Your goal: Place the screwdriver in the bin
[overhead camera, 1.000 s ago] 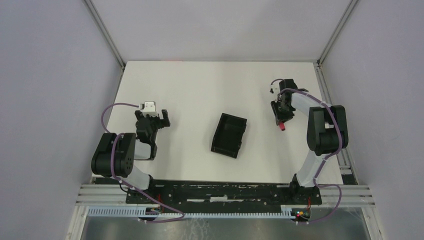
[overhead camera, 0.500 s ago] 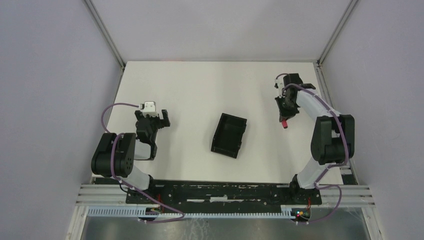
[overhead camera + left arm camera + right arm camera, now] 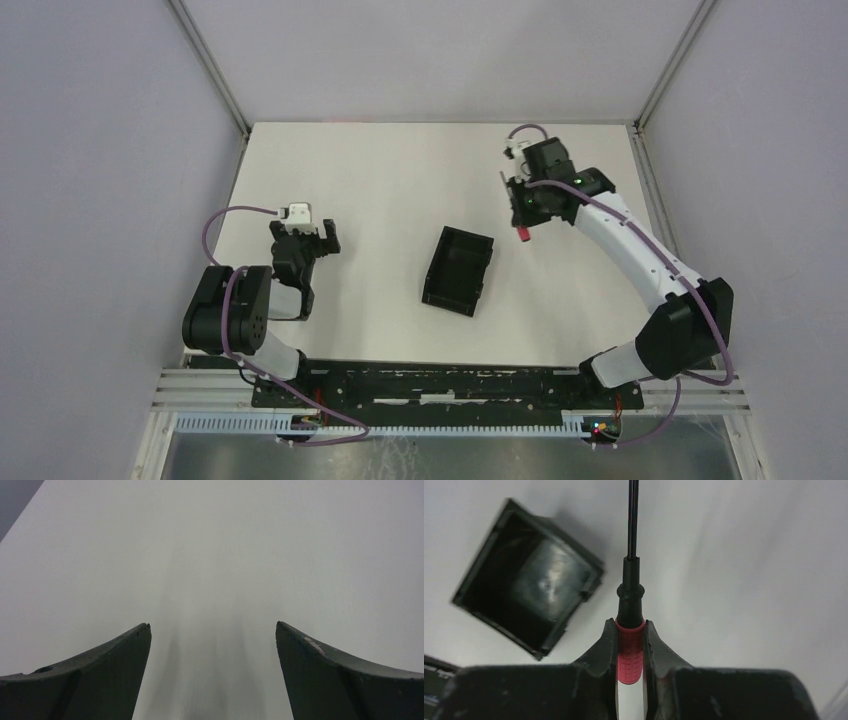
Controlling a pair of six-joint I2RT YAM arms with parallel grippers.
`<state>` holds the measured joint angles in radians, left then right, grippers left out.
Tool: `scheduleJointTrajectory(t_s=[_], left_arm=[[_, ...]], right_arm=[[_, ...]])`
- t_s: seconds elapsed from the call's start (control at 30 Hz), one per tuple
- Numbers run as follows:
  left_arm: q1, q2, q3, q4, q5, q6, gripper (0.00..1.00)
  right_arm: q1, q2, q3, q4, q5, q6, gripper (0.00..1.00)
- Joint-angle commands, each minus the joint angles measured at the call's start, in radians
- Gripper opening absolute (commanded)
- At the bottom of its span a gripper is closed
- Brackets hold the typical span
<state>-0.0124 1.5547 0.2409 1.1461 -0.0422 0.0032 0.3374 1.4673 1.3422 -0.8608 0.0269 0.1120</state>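
My right gripper (image 3: 526, 215) is shut on the red handle of the screwdriver (image 3: 630, 652) and holds it above the table, to the right of the bin. The thin black shaft (image 3: 633, 517) points away from the fingers; the red handle end (image 3: 524, 233) and part of the shaft show in the top view. The black open-top bin (image 3: 458, 270) stands at the table's middle and looks empty; it shows at upper left in the right wrist view (image 3: 529, 607). My left gripper (image 3: 318, 238) is open and empty over bare table at the left, and also shows in the left wrist view (image 3: 212, 630).
The white table (image 3: 400, 170) is walled by grey panels on the left, right and back. The metal rail with both arm bases (image 3: 450, 385) runs along the near edge.
My right arm has swung left with the screwdriver, from the right edge toward the bin. The left arm and the bin have not moved.
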Motion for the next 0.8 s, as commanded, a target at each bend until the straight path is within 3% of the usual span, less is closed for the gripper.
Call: scheduleJointTrajectory(t_s=[0.0, 0.27, 0.53, 0.77], left_arm=[[0.002, -0.016, 0.008, 0.027, 0.009, -0.032, 1.00], [0.002, -0.016, 0.008, 0.027, 0.009, -0.032, 1.00], [0.002, -0.017, 0.008, 0.027, 0.009, -0.032, 1.00], [0.002, -0.016, 0.009, 0.027, 0.008, -0.032, 1.00]], right_arm=[[0.206, -0.018, 0.009, 0.131, -0.048, 0.119, 0.00], [0.440, -0.012, -0.187, 0.348, 0.019, 0.266, 0.00], [0.474, -0.017, -0.391, 0.541, 0.048, 0.367, 0.01], [0.474, 0.008, -0.399, 0.576, 0.068, 0.382, 0.41]])
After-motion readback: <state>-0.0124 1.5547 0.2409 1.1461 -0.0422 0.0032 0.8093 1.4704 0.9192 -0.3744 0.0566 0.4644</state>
